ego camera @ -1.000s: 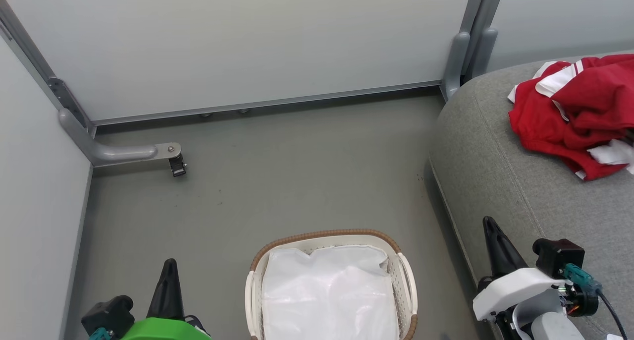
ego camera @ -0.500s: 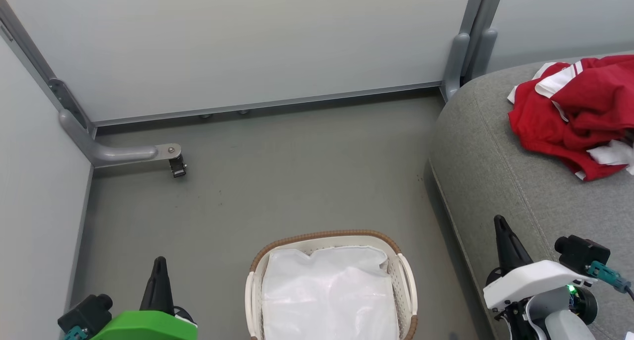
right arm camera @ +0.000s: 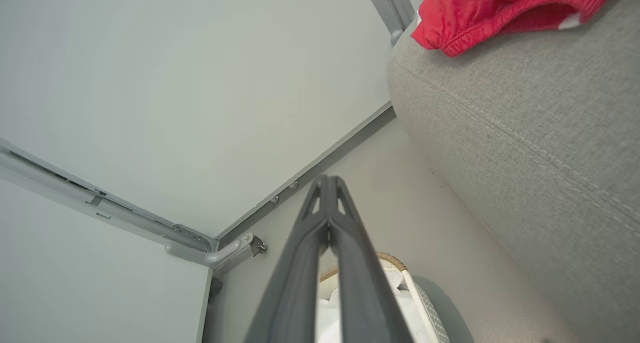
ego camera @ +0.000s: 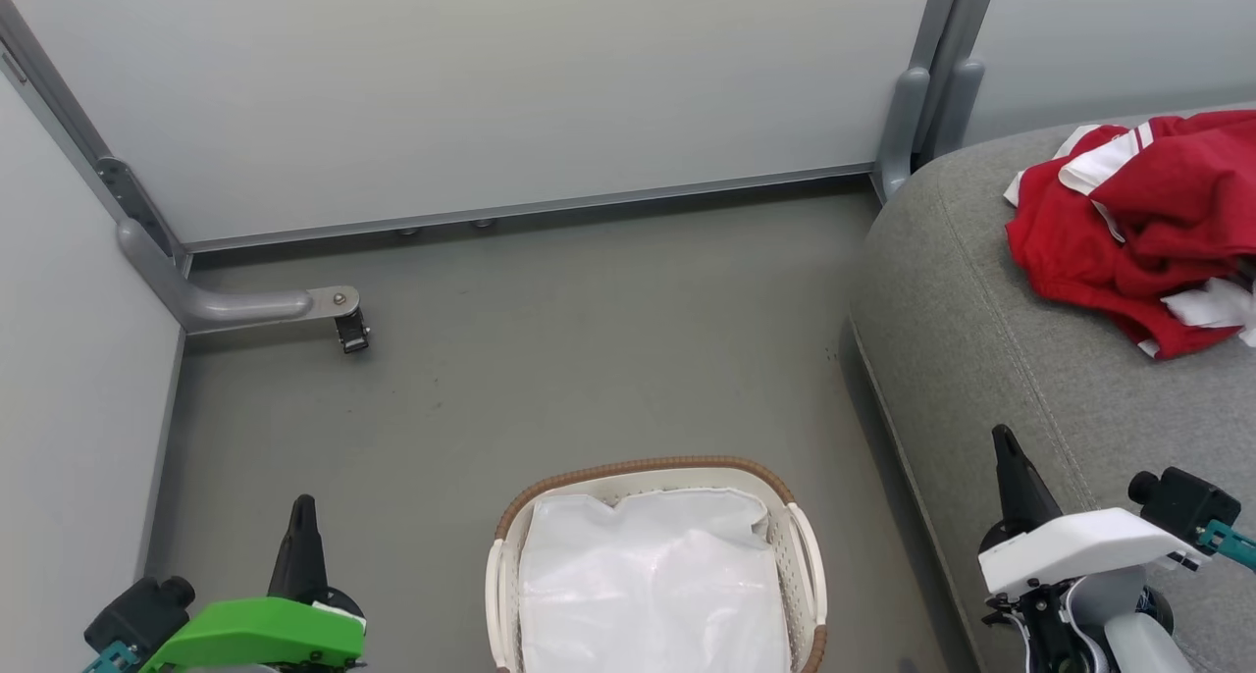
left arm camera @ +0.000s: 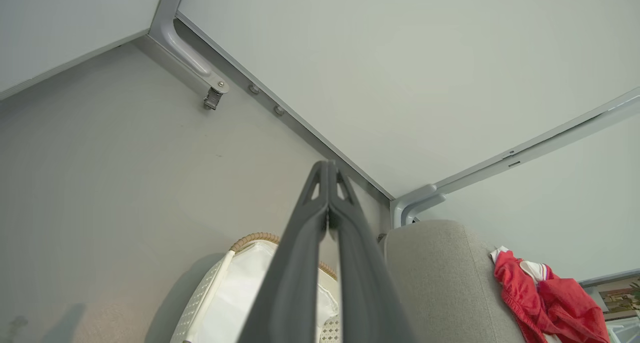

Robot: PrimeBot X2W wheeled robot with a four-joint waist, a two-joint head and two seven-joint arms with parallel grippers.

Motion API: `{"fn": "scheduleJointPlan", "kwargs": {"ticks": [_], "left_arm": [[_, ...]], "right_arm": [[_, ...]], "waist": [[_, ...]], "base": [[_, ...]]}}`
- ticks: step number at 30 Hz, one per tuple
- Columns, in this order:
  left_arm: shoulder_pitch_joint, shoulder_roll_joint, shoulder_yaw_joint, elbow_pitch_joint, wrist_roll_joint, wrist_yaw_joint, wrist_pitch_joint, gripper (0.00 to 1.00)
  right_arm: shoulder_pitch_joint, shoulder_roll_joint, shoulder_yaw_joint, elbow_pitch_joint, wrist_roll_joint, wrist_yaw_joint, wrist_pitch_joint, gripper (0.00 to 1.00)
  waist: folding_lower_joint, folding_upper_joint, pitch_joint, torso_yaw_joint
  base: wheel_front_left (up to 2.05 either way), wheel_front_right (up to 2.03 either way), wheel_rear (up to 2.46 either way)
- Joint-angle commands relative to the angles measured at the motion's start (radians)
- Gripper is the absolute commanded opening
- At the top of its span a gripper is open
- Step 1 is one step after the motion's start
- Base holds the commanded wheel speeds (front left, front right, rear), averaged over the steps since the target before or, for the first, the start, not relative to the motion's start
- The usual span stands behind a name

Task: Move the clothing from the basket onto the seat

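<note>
The red clothing point(ego camera: 1138, 227) with white trim lies bunched on the grey seat point(ego camera: 991, 359) at the right; it also shows in the left wrist view point(left arm camera: 545, 298) and the right wrist view point(right arm camera: 480, 13). The cream basket point(ego camera: 800, 545) with a brown rim stands on the floor at bottom centre, holding just its white liner point(ego camera: 648, 585). My left gripper point(ego camera: 299, 521) is shut and holds nothing, low at the left of the basket. Over the seat's front edge my right gripper point(ego camera: 1003, 447) is shut with nothing in it. Both wrist views show the fingers point(left arm camera: 327, 183) point(right arm camera: 327, 193) pressed together.
Pale partition walls close the floor on the left and at the back. A grey metal foot with a caster point(ego camera: 348, 330) juts from the left wall. A grey post point(ego camera: 908, 124) stands in the corner by the seat. Grey floor point(ego camera: 549, 359) lies between basket and walls.
Both arms have shifted slightly, the left gripper outward to the left and the right gripper outward to the right. Clothing, basket and seat stay put.
</note>
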Motion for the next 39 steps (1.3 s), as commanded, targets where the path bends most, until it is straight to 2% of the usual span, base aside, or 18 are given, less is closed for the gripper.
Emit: {"fn": "scheduleJointPlan", "kwargs": {"ticks": [1,39], "left_arm": [[-0.029,0.003,0.008,-0.017,-0.033,-0.008,0.008,0.0],[-0.072,0.004,0.069,-0.031,-0.39,-0.027,0.117,0.0]], "right_arm": [[-0.006,-0.006,-0.007,-0.018,0.038,0.0,0.009,0.0],[0.0,-0.009,-0.052,-0.046,0.464,-0.001,0.119,0.0]], "waist": [[0.0,0.0,0.0,0.0],[0.0,0.0,-0.008,-0.001]], "base": [[0.0,0.0,0.0],[0.0,0.0,0.0]]}}
